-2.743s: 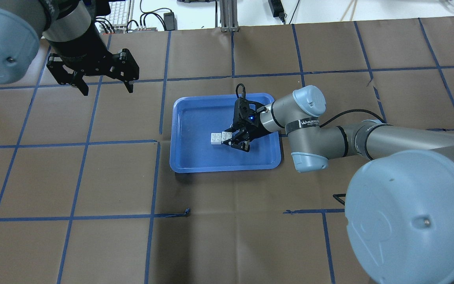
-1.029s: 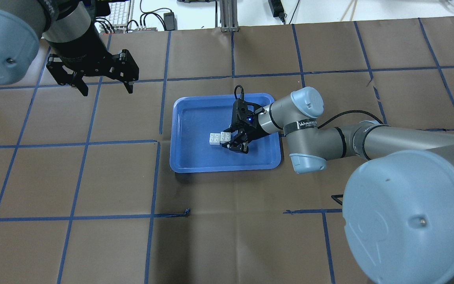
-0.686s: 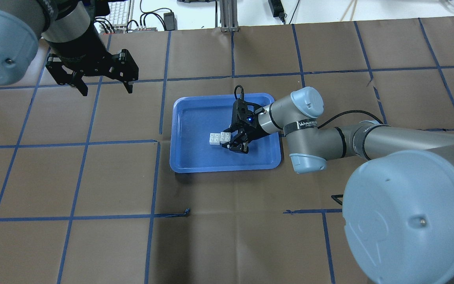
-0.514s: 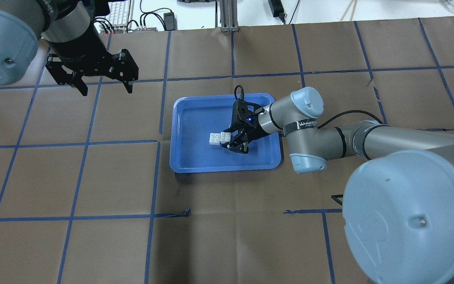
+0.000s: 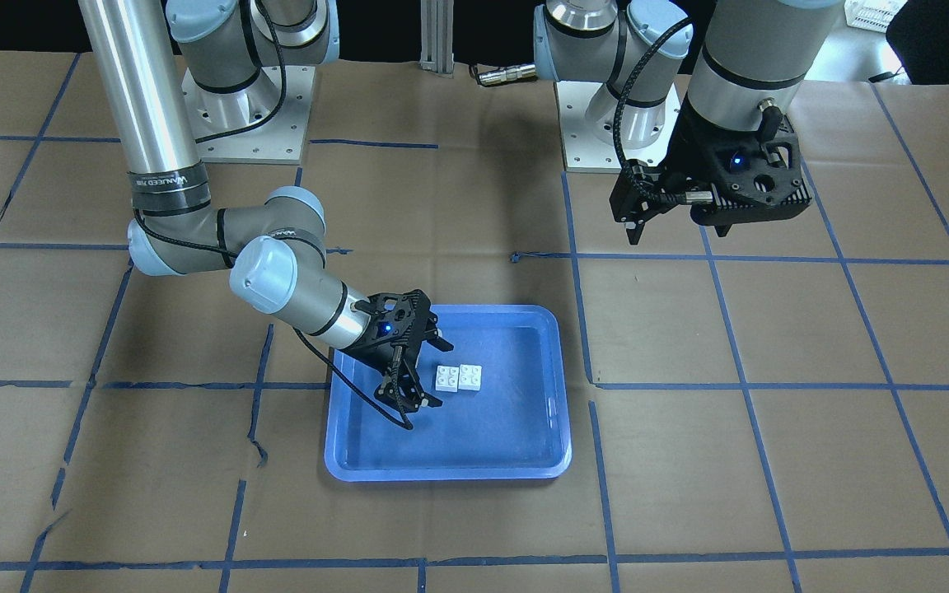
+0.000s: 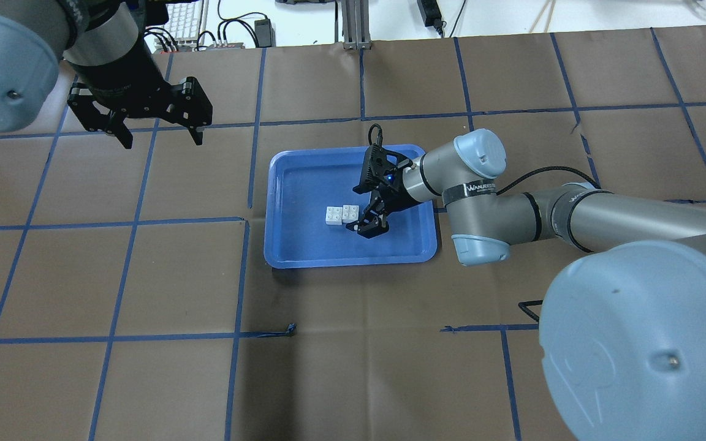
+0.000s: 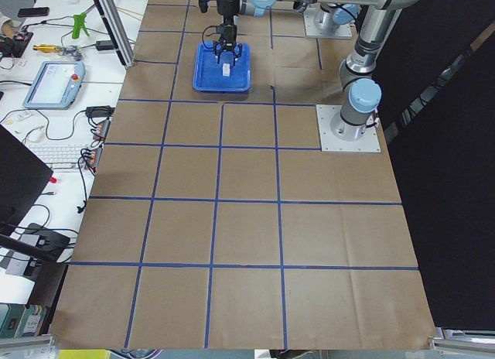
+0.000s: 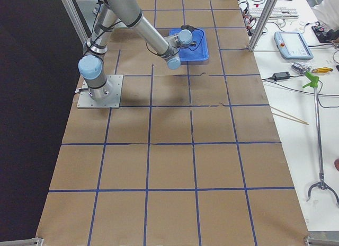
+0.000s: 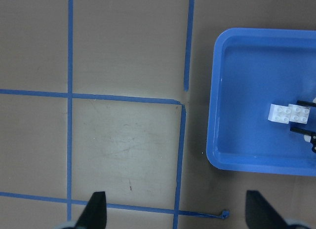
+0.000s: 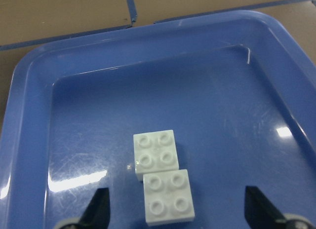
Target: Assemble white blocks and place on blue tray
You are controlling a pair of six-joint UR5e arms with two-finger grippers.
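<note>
So the right gripper (image 5: 432, 372) sits low in the blue tray (image 10: 29, 91), jaws wide, not pinching the white blocks (image 10: 162, 177) just ahead on the tray floor. Looks like a release to me. They touch, all studs showing. Way off, the left gripper (image 6: 162, 142) hangs with jaws spread, empty, out of the way.

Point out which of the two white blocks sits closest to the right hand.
The near white block, right beside the open right hand and lowest in the right wrist view. The other block lies just beyond it, toward the middle of the blue tray.
</note>
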